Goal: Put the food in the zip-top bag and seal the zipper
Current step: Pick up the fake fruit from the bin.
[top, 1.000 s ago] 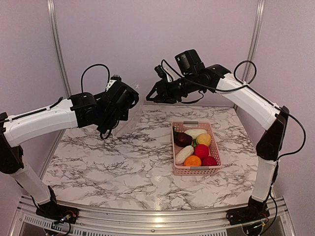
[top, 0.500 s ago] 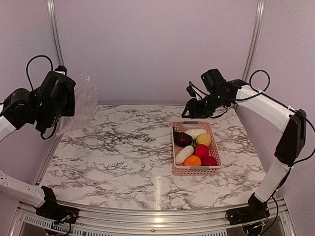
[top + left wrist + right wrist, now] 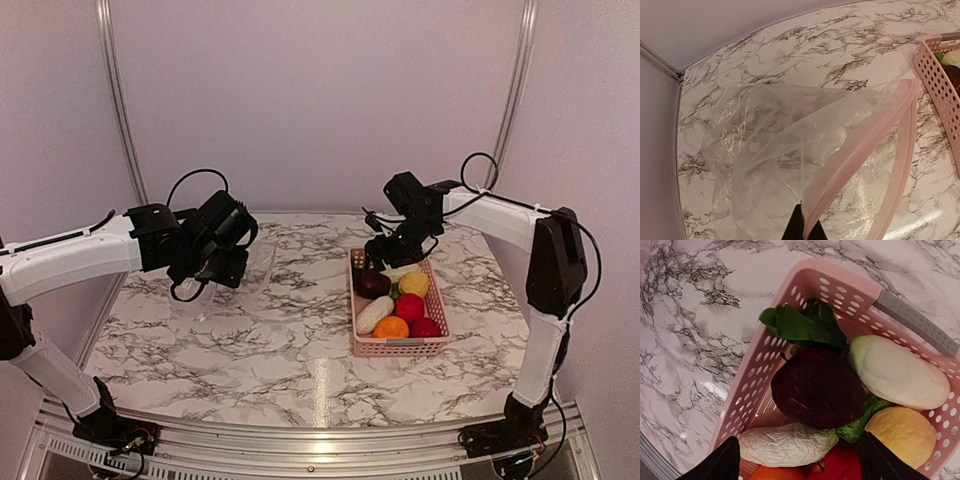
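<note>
The food lies in a pink basket [image 3: 400, 348]. It includes a dark piece [image 3: 815, 387], white oblong pieces [image 3: 787, 445], a yellow piece [image 3: 900, 437], red [image 3: 840, 467] and orange [image 3: 775, 474] balls, and green leaves [image 3: 805, 325]. My right gripper [image 3: 800, 465] hangs open just over the basket's far end, with its fingers either side of the dark piece [image 3: 375, 283] and nothing held. My left gripper [image 3: 805, 230] is shut on the pinkish zipper [image 3: 865, 135] of the clear zip-top bag [image 3: 790, 145]. The bag hangs open-mouthed over the left of the table [image 3: 255, 270].
The pink basket [image 3: 805, 285] has a grey handle [image 3: 915, 322] at its far end. In the left wrist view the basket's edge [image 3: 940, 85] shows just to the right of the bag's mouth. Marble tabletop [image 3: 270, 340] stretches between the bag and the basket. Walls close the back and sides.
My left arm swung in from the far left and lowered the bag toward the table. The right gripper dropped down over the basket and opened wider.
</note>
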